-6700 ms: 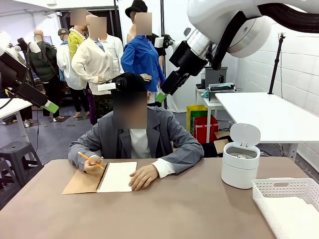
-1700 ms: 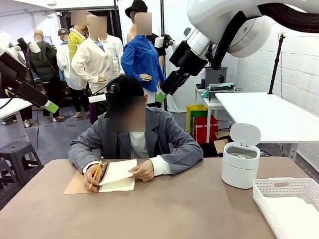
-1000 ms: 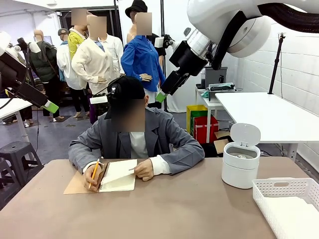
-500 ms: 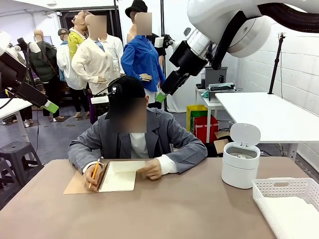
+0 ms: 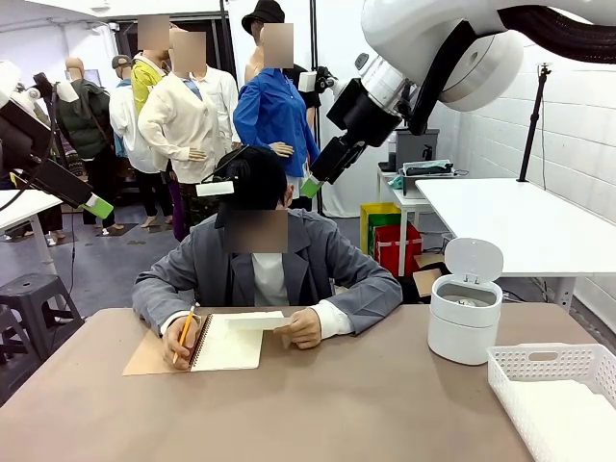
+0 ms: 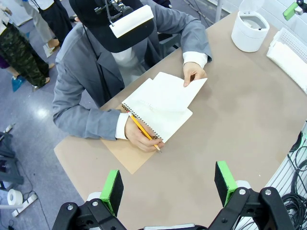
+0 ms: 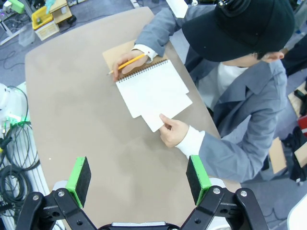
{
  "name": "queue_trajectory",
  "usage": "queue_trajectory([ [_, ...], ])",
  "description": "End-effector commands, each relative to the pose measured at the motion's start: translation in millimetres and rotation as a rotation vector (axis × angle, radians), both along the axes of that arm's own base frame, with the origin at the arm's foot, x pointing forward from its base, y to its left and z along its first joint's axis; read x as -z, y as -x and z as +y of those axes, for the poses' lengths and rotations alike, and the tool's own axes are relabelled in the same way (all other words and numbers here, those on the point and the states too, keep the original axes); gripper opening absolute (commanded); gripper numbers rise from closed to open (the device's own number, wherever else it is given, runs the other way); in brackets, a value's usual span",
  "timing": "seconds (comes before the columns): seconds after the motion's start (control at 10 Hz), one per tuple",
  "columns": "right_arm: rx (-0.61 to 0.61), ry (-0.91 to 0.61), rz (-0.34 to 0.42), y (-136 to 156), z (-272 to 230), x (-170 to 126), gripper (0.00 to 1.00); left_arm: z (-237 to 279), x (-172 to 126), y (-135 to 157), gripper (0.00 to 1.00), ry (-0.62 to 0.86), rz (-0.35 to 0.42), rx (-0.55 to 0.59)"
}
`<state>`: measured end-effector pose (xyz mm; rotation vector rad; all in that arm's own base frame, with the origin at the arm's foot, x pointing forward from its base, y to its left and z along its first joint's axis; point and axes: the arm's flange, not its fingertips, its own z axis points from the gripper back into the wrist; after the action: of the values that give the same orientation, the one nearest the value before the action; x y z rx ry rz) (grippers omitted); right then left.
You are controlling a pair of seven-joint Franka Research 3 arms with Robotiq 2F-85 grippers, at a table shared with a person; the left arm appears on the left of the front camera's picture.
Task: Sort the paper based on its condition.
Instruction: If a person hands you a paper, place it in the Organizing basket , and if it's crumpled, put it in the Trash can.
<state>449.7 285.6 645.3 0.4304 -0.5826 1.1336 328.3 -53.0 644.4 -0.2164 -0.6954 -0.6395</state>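
A person sits at the far side of the table with a spiral notebook open on its brown cover. One white sheet of paper lies askew over the notebook page, with a corner pinched in one of the person's hands. The other hand holds a yellow pencil on the notebook's spine. In the left wrist view the paper juts past the notebook. My left gripper hangs open high above the table's near side. My right gripper is open too, high above the table's near side.
A white bin with its lid up stands at the right of the brown table. A white slotted basket sits at the front right corner. A second white table stands behind on the right.
The person's hand has slid right and drawn the sheet away from the notebook's spine, so it now sticks out past the page. Both arms have stayed where they were.
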Motion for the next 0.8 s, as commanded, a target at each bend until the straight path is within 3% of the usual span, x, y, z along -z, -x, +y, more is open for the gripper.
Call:
queue_trajectory([
  [0.0, 0.005, -0.003, 0.006, 1.2, 0.0, -0.3, 1.0, 0.7, 0.2, 0.0, 1.0, -0.002, -0.001, 0.001],
  [0.7, 0.005, -0.003, 0.006, 1.2, 0.0, -0.3, 1.0, 0.7, 0.2, 0.0, 1.0, -0.002, -0.001, 0.001],
])
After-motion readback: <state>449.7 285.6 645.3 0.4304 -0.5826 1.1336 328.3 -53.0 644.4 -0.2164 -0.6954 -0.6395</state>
